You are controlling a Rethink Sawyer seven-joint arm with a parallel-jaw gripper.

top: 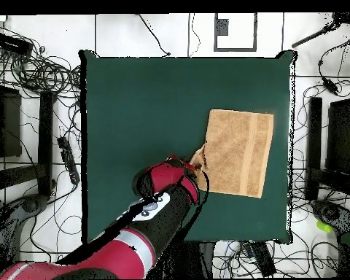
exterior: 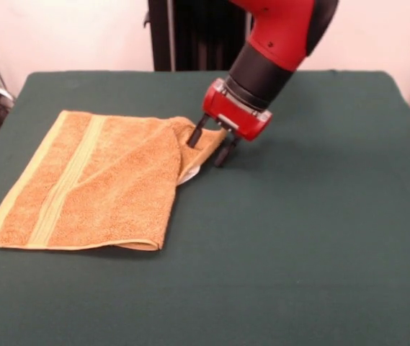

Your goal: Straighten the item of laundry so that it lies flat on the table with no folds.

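Nothing readable is showing here: the small golden-orange terry towel (exterior: 96,184) is carrying no legible label, and the dark green felt tabletop (exterior: 298,238) is bearing no print either.

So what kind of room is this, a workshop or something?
Probably a robotics lab. A red robot arm works a towel on a green cloth-covered table, and cables sprawl over the floor around it.

One towel (exterior: 96,184), one white tag (exterior: 190,174), one table (exterior: 313,238), one arm (exterior: 280,43), one gripper (exterior: 210,144).
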